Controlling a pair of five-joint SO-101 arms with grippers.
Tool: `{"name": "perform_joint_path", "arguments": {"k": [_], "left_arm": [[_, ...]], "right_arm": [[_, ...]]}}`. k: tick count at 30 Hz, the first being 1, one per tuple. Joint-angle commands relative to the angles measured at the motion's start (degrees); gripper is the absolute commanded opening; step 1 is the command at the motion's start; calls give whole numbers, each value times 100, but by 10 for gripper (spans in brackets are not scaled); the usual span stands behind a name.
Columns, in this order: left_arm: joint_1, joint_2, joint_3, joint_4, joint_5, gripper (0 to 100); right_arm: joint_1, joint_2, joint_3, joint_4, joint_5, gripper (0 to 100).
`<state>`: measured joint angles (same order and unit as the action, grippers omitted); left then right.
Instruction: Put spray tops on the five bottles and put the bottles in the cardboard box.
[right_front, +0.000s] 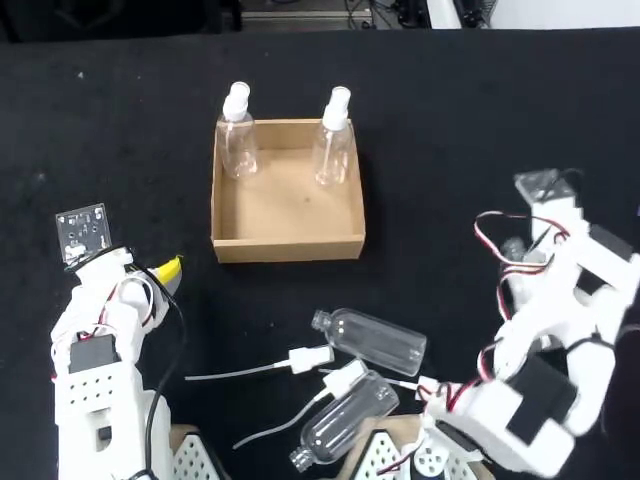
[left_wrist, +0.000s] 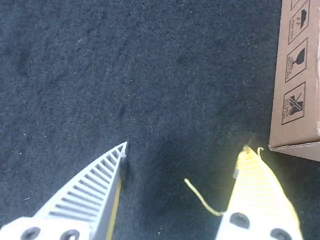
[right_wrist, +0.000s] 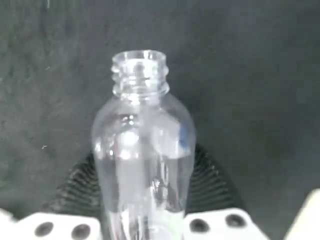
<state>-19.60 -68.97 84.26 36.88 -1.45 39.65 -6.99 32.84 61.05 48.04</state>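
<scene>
My right gripper (right_wrist: 145, 175) clamps 1 uncapped bottle (right_wrist: 145, 125) by its body, neck free. My left gripper (left_wrist: 185, 147) hangs wide open, holding nothing, over black cloth (left_wrist: 100, 75) beside the cardboard box (left_wrist: 300, 75), where 2 capped bottles (right_front: 238, 135) stand.

Uncapped clear bottle (right_wrist: 142, 150) between fingers (right_wrist: 212, 182)

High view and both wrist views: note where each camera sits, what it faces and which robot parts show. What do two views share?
High view: fixed above, looking down at the table, cardboard box, left arm and right arm.
Left wrist view: on that wrist, facing the table past the open left tool.
Right wrist view: on that wrist, facing the capless bottle in the right tool.
Shared: high and left wrist both show the box.
</scene>
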Motion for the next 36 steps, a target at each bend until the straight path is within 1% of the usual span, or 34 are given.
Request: {"name": "perform_joint_path", "arguments": {"k": [1,3,5,7,8,11,13,14,16,18,20,21,23,26,29,31,36], "left_arm": [[48,26,-66,-132,18,310],[57,26,-66,-88,18,310],[31,26,-84,-79,18,310],[13,26,-154,-70,-9,310],[13,26,-233,-26,-132,310],[92,26,-787,818,-774,310],[277,79,-1411,1653,-1336,310],[400,97,-1789,2145,-1741,310],[857,97,-2387,3068,-2479,310],[1516,97,-2897,4000,-3156,310],[2316,62,-3240,4765,-3719,310],[2756,53,-3354,5037,-3842,310],[3582,97,-3495,5336,-3771,310],[4602,105,-3380,5231,-3235,310],[5314,114,-3116,4782,-2866,310],[5587,237,-2897,4422,-2778,310],[5675,1196,-2668,3508,-2760,310]], "right_arm": [[281,-778,-365,-316,-141,10],[255,-1042,-382,-167,-607,10],[149,-1367,-470,273,-1108,10],[-44,-1763,-593,800,-1415,10],[-105,-1982,-637,1002,-1495,10],[-176,-2659,-611,1257,-1635,11],[-141,-3046,-488,1257,-1600,11],[-132,-3196,-409,1257,-1582,11],[-53,-3407,-207,1257,-1582,11],[35,-3477,-84,1257,-1582,11],[185,-3468,-57,1248,-1574,11],[273,-3468,-57,1248,-1512,11],[492,-3468,-57,1248,-1327,11],[853,-3468,-57,1248,-1064,11],[1187,-3468,-57,1248,-844,11],[1371,-3468,-57,1248,-695,11],[1600,-3468,-40,1248,-536,11]]}}
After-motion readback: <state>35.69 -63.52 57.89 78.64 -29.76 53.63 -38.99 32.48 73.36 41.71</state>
